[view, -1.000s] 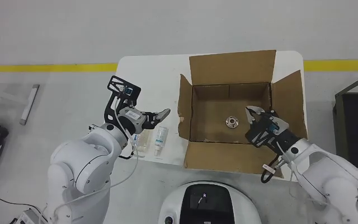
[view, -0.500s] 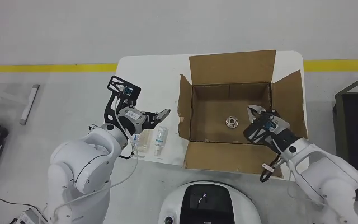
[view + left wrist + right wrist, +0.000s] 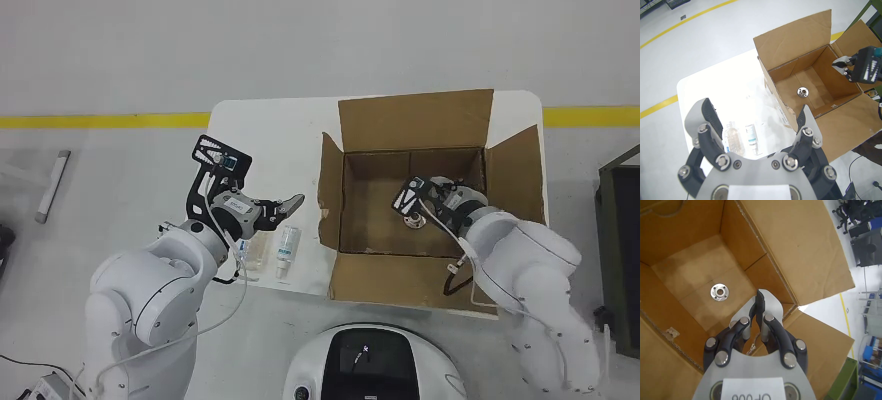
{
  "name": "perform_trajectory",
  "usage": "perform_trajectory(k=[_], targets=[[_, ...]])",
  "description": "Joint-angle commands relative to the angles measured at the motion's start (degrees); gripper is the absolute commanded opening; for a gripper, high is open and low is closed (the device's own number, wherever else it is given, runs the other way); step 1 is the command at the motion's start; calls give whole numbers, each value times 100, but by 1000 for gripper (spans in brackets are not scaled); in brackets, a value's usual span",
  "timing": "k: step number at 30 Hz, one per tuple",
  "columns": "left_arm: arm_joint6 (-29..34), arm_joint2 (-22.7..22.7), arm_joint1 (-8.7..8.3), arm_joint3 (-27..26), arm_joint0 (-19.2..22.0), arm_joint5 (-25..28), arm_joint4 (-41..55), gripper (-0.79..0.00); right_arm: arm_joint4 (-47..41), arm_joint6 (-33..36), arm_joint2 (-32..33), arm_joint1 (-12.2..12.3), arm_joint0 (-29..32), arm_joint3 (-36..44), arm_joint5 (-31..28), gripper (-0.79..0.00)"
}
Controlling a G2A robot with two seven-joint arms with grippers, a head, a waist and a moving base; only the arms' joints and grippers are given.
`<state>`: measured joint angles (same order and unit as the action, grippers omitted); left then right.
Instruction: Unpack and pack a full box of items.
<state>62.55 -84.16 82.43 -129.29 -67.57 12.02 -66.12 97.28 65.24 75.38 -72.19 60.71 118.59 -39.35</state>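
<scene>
Box (image 3: 415,120) with right arm (image 3: 515,245) swung in above flange (image 3: 719,292), jaws together, left arm (image 3: 185,258) unmoved, jaws wide.

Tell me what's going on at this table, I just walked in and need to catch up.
A two-armed robot seems to be unpacking a cardboard box. The right gripper, shut and holding nothing, hangs over the open box near a metal flange, the one item on its floor. The left gripper is open and empty above the white table, over a clear bottle and a small white bottle lying there.
</scene>
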Motion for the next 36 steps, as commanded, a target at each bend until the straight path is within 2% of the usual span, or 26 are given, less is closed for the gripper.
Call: perform_trajectory(k=[1,6,25,28,33,36], targets=[[0,0,0,0,0,0,0,0,125,46,-183,41,-118,-215,76,-785],[0,0,0,0,0,0,0,0,22,109,-438,156,-304,-690,138,-785],[0,0,0,0,0,0,0,0,22,109,-438,156,-304,-690,138,-785],[0,0,0,0,0,0,0,0,-121,-257,-517,142,-274,-1049,230,-785],[0,0,0,0,0,0,0,0,-31,-238,-945,80,-622,-1643,194,-785],[0,0,0,0,0,0,0,0,-113,0,-1132,26,-864,-2038,254,-785]])
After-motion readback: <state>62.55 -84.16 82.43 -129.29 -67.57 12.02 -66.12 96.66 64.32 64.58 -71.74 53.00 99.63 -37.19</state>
